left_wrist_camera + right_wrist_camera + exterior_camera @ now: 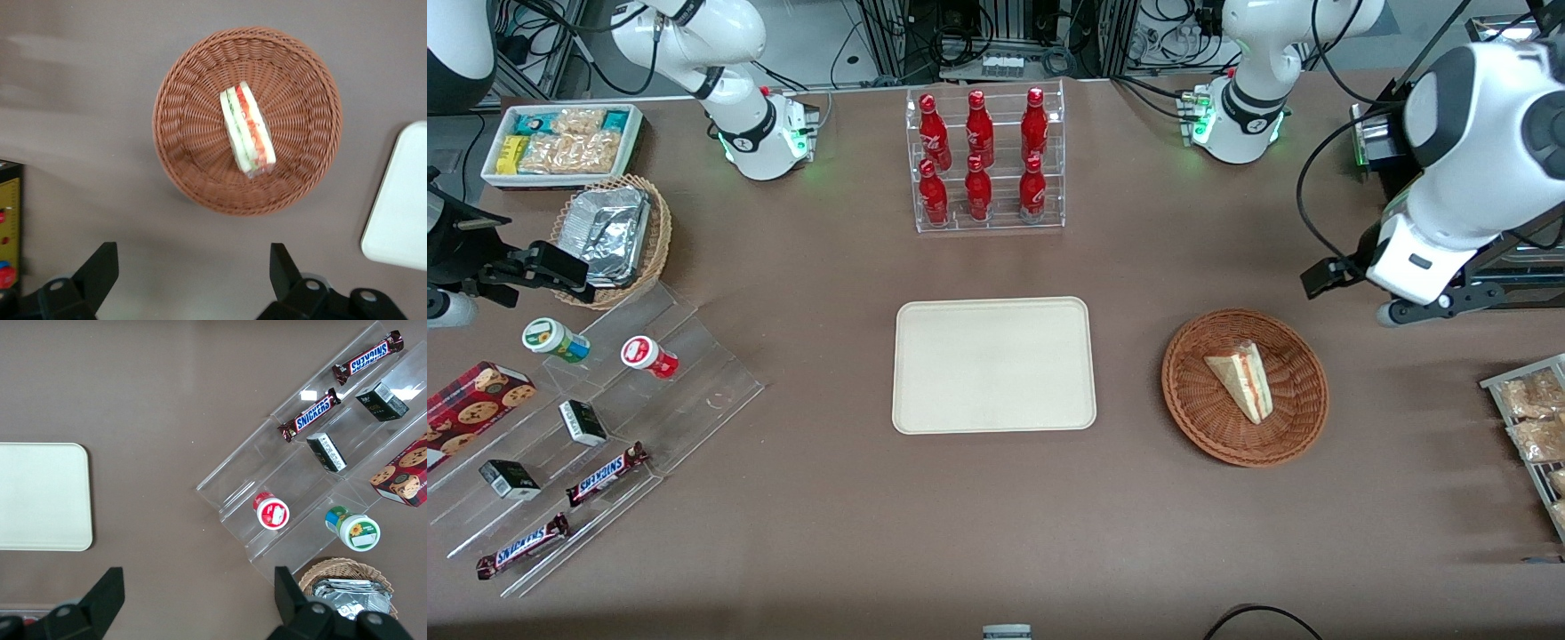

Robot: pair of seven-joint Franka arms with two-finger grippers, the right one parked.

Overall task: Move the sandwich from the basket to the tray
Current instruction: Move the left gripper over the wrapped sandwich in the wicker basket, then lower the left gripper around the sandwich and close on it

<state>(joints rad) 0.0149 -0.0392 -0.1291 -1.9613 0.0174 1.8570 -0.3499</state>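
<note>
Sandwich sits in the basket, clear of the end effector, whose fingers gape wide with nothing held. Brown surface carries the bare tray beside the basket. Farther back, the working arm hangs raised at its end.

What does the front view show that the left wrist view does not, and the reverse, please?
Of the two, only the front view shows the rack of red bottles, the snack bars and cups on the clear stepped stand, and the whole tray, with nothing on it. Only the left wrist view shows the sandwich's red and green filling edge-on. Both show the sandwich lying in the basket beside the tray.
</note>
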